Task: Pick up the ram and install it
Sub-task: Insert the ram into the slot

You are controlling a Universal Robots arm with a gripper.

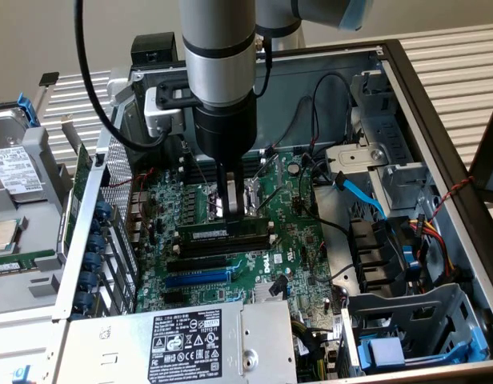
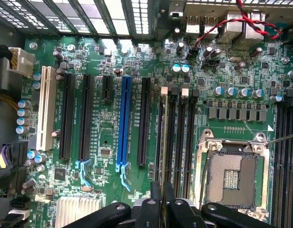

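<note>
The ram (image 1: 213, 232) is a thin green stick with black chips. It lies lengthwise along the black memory slot nearest the expansion slots (image 1: 224, 250) on the motherboard, roughly level. My gripper (image 1: 233, 210) comes straight down on its middle, and the two fingers are shut on its top edge. In the wrist view the ram (image 2: 163, 142) appears edge-on as a thin line running away from my gripper (image 2: 163, 202). It sits over the memory slot nearest the black expansion slot, beside the other memory slots (image 2: 180, 137). I cannot tell whether it is seated in the slot.
A blue expansion slot (image 1: 197, 280) (image 2: 123, 123) lies beyond the memory slots, and the open CPU socket (image 2: 232, 175) sits on their other side. The power supply (image 1: 174, 344) fills the near case corner. Cables (image 1: 366, 200) and drive bays crowd the exterior view's right. A hard drive (image 1: 14, 168) rests outside the case.
</note>
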